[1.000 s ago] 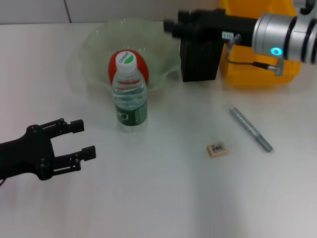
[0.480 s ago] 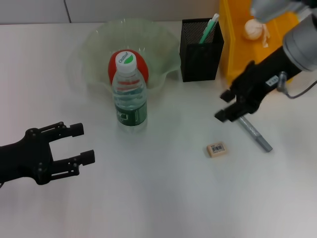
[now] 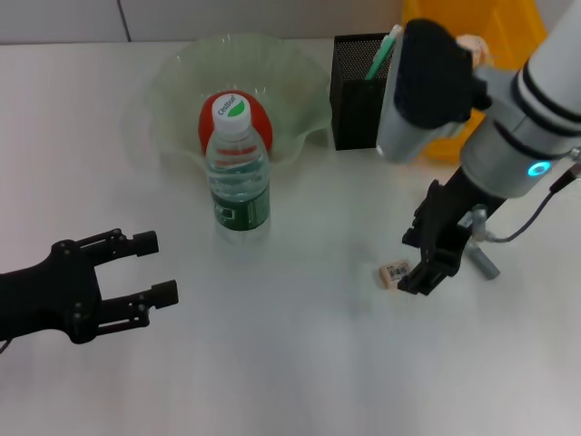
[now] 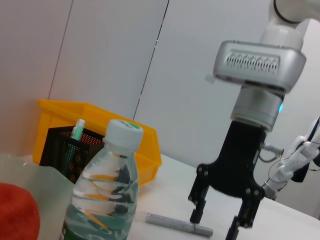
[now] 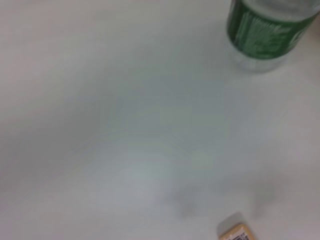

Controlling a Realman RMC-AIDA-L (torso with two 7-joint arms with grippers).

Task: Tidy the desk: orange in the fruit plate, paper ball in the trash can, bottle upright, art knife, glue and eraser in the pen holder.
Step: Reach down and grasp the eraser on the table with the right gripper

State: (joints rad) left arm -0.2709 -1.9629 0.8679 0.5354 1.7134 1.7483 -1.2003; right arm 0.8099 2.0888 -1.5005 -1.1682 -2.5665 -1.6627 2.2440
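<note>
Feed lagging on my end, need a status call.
Right gripper open, over eraser, nothing gripped. Left gripper open, idle near the table's front. Art knife lies beside the right gripper. Bottle upright.

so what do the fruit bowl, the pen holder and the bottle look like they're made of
The fruit bowl looks like translucent, greenish glass or plastic with a wavy rim; the table shows through it. The pen holder looks like black metal mesh, its lattice clear in the left wrist view. The bottle seems clear thin plastic with a white cap and green label.
</note>
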